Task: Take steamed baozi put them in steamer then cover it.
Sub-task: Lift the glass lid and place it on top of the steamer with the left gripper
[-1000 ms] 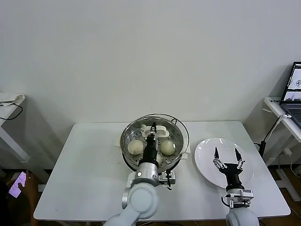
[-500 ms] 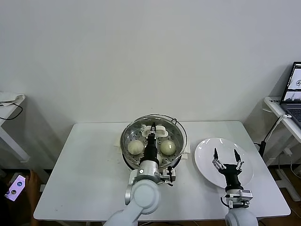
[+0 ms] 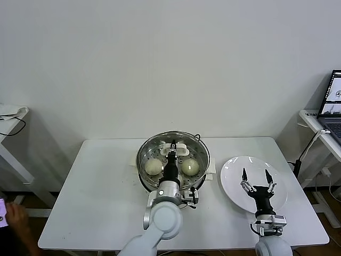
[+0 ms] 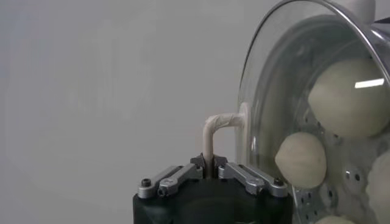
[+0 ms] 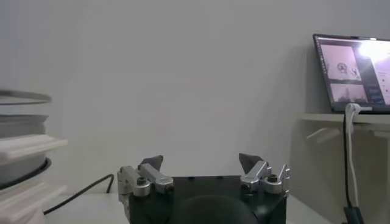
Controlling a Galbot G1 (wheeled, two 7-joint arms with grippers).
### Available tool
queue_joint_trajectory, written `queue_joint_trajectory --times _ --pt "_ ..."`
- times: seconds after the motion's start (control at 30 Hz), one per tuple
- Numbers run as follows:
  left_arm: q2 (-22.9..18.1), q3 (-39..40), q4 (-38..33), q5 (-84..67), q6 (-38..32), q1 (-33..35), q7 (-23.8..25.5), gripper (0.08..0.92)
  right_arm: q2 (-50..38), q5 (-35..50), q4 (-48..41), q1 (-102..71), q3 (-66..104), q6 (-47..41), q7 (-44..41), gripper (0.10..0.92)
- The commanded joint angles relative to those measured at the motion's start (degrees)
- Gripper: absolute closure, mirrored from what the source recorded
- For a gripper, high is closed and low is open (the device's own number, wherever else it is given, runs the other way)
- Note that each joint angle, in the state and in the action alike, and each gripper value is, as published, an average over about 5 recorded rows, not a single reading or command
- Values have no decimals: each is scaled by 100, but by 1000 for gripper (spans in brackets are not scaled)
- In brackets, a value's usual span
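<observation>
Since the earlier frame the cover (image 3: 173,153) has come lower over the steamer (image 3: 145,176), its handle (image 4: 214,135) clamped upright in the left gripper (image 3: 172,151) directly above (right gripper (image 3: 257,176) splayed, idle over the plate (image 3: 232,166)).

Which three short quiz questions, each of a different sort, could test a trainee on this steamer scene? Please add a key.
1. True or false: the left gripper is shut on the glass lid's handle.
2. Where is the right gripper? A) inside the steamer B) over the white plate C) at the laptop
3. Fill in: the right gripper is ____ and holds nothing.

Key: 1 true; 2 B; 3 open.
</observation>
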Motion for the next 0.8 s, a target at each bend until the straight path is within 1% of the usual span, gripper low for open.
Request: queue_joint_trajectory --times 0.03,0.8 --pt "1 -35 69 28 -15 5 -6 809 6 11 5 5 -3 1 -6 203" --pt "-40 -109 191 39 -67 18 -3 809 23 -19 16 11 10 20 -10 203"
